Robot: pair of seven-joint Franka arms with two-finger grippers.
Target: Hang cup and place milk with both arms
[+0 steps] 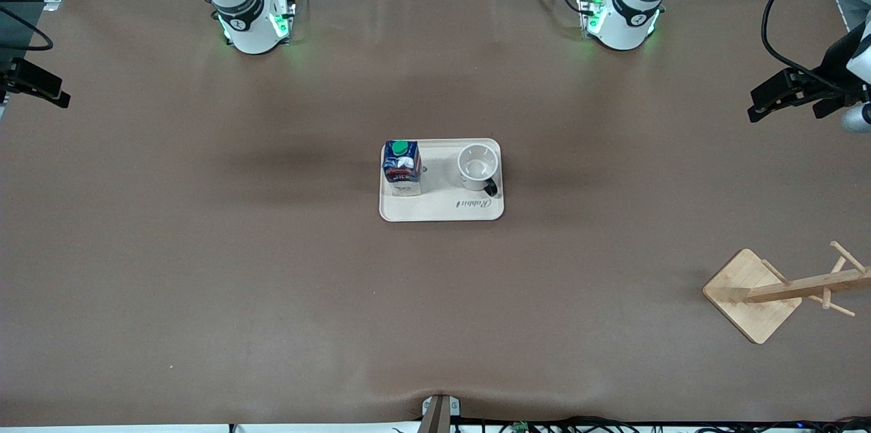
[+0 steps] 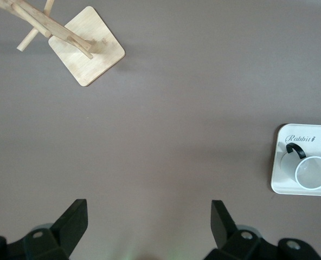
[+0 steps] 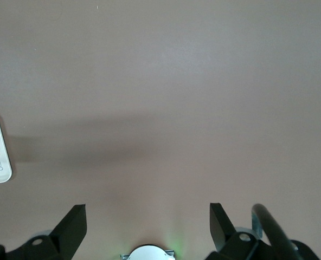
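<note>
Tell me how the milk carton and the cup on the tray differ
The milk carton is a dark blue box with a green cap on top; the cup is white and round with a black handle. The carton is closed, while the cup stands open-mouthed and looks empty. The carton sits toward the right arm's end of the tray, the cup toward the left arm's end. Both stand upright on the tray, untouched by the left gripper and right gripper, which are open.

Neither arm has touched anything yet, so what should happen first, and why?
Probably the left gripper, open over bare table, should swing toward the cup on the tray. The cup stands on the tray's end nearer that arm, as does the wooden rack. The right gripper, also open, waits.
</note>
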